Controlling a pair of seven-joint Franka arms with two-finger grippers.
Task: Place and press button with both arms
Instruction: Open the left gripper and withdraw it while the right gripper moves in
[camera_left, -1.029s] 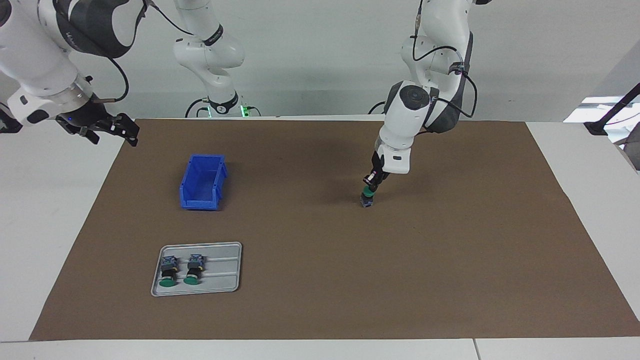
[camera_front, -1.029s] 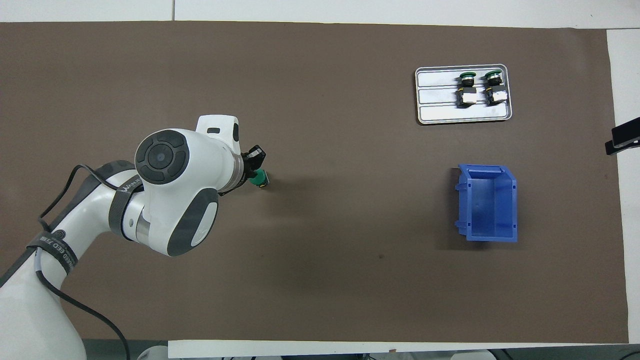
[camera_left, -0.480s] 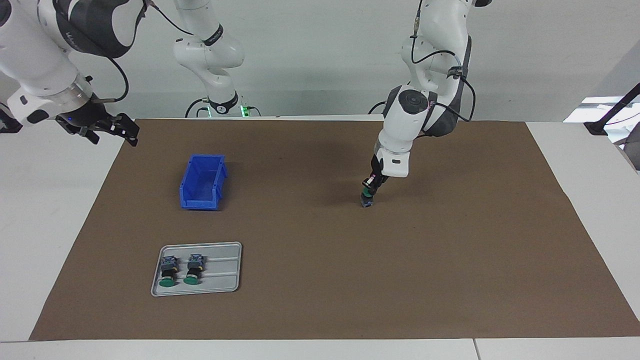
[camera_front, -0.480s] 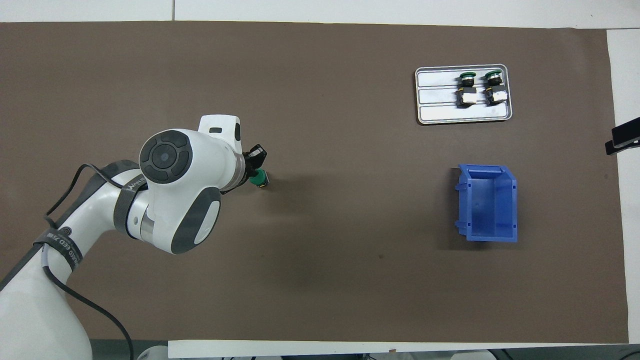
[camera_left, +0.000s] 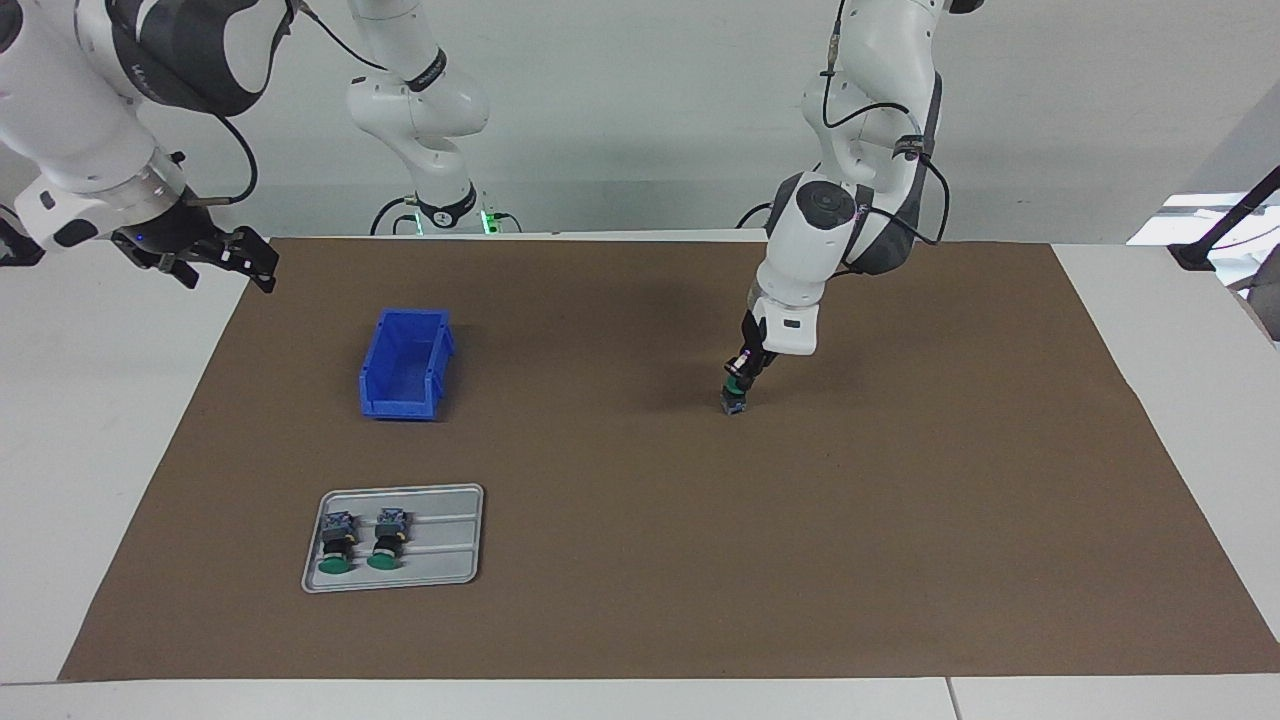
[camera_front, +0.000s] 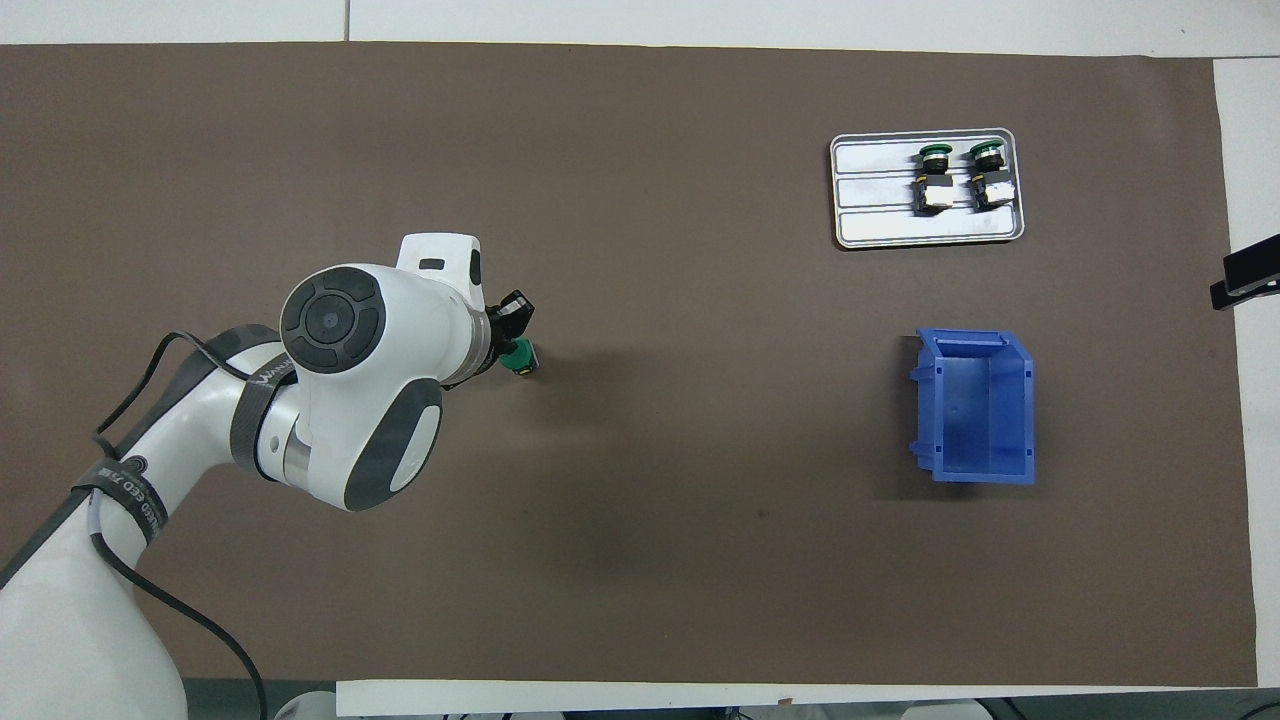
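Observation:
One button (camera_left: 735, 396) stands upright on the brown mat (camera_left: 640, 600), green cap up and blue-grey block down, toward the left arm's end of the table. It also shows in the overhead view (camera_front: 520, 357). My left gripper (camera_left: 746, 371) points down onto its green cap and touches it; in the overhead view the left gripper (camera_front: 510, 332) is partly hidden by the wrist. Two more buttons (camera_left: 336, 545) (camera_left: 387, 540) lie on a silver tray (camera_left: 440, 560). My right gripper (camera_left: 225, 262) is open and empty, raised over the table's edge beside the mat.
A blue bin (camera_left: 405, 365) stands empty on the mat, nearer to the robots than the tray (camera_front: 880, 225). It also shows in the overhead view (camera_front: 975, 405). Bare mat lies between the bin and the standing button.
The left arm's elbow and wrist have barely moved while the gripper stays at the button's cap. The button, the tray, the bin and the right arm have not moved.

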